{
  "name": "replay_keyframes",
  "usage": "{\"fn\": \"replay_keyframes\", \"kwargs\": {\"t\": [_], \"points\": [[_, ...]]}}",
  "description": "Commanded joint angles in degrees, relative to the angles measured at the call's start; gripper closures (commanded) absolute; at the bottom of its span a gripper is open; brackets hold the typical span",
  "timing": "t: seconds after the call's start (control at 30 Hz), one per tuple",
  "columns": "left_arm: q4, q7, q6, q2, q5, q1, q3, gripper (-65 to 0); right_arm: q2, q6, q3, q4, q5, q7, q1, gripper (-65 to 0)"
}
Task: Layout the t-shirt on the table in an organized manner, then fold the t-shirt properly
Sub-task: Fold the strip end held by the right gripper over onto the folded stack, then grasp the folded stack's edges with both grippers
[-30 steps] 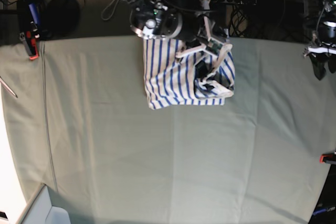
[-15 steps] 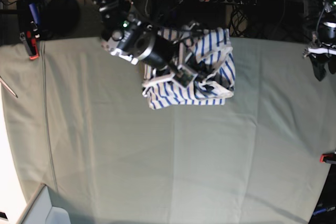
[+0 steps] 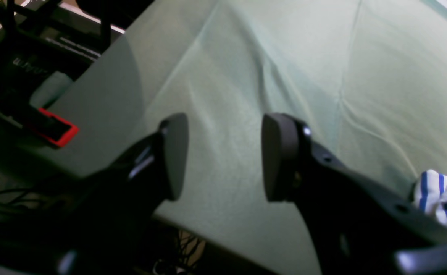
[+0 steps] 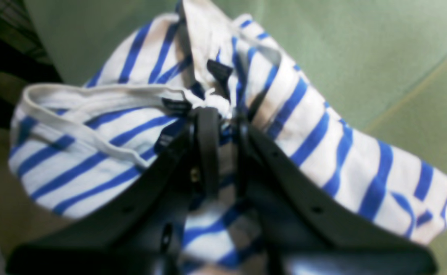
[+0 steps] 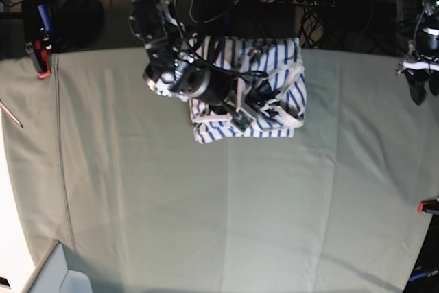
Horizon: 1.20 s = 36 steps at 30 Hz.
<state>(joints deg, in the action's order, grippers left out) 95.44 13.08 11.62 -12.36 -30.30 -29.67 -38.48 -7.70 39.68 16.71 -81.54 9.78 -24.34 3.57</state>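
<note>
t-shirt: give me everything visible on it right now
The t-shirt is soft white fabric with thin blue stripes, a white-trimmed collar and a small dark label near it. It is bunched in a crumpled heap, not laid flat, at the far middle edge of the table, on the pale grey-green cloth. The right gripper is shut on a gathered fold near the collar. The left gripper stands open off to the side, apart from the shirt, holding nothing.

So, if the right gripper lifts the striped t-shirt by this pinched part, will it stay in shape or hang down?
Probably it hangs down: the t-shirt already lies bunched in soft folds, so it looks floppy. It seems light, since the right gripper holds only a small pinch of it. The loose collar may sag and drag on the table.
</note>
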Motion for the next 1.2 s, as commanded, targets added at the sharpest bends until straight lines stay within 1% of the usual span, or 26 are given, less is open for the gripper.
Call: {"fn": "replay_keyframes", "kwargs": {"t": [0.0,0.1,0.23,0.3,0.37,0.53,0.63,0.7,0.8,0.87,1.0,1.1,1.17], "points": [[0.9,-1.8,0.0,-0.7,-0.4,-0.4,-0.5,-30.7,-1.3,0.3,0.4,0.0,-1.0,1.4,-1.1,-4.4],[1.0,-1.8,0.0,-0.7,-0.4,-0.5,-0.5,-30.7,-1.3,0.3,1.7,3.2,-1.0,1.4,-3.1,-4.4],[1.3,-1.8,0.0,-0.7,-0.4,-1.8,-0.5,-30.7,-1.3,0.3,7.0,9.1,-1.1,1.7,-6.3,-4.4],[1.2,-1.8,0.0,-0.7,-0.4,-2.3,-0.5,-30.7,-1.3,0.3,9.6,12.3,-1.2,3.5,-7.9,-4.4],[1.4,-1.8,0.0,-0.7,-0.4,-2.5,-0.5,-30.7,-1.3,0.3,11.1,14.9,-1.2,6.4,-9.2,-4.4],[1.5,-1.8,0.0,-0.7,-0.9,-3.5,-0.3,-30.7,-1.3,0.3,11.4,14.2,-1.2,13.4,-9.1,-4.5],[1.7,-1.8,0.1,-0.4,-1.1,-3.7,0.0,-30.9,-1.3,0.3,11.3,7.3,-1.2,15.1,-6.7,-4.5],[1.7,-1.8,0.1,1.0,-1.1,-3.2,0.8,-33.0,-1.3,0.3,9.6,0.4,-1.2,15.2,-4.1,-4.6],[3.3,-1.8,0.1,1.8,-1.1,-3.2,2.2,-41.0,-1.3,0.3,7.5,-7.5,-1.2,15.1,-1.1,-4.6],[3.9,-1.8,0.1,2.2,-1.1,-3.2,5.5,-45.1,-1.3,0.3,4.8,-10.8,-1.0,15.0,0.1,-4.6],[3.6,-1.8,0.1,2.5,-1.2,-2.3,14.6,-45.9,-1.3,0.3,-3.8,-13.6,-1.0,15.0,1.2,-4.6],[2.9,-1.8,-0.4,2.6,-1.2,-0.9,21.2,-46.0,-1.2,0.3,-9.0,-13.9,-1.0,15.0,1.9,-4.6],[1.1,-1.8,-0.4,2.5,-1.2,0.4,25.4,-46.2,-0.3,0.3,-11.0,-14.1,-1.0,15.0,2.4,-4.6]]}}
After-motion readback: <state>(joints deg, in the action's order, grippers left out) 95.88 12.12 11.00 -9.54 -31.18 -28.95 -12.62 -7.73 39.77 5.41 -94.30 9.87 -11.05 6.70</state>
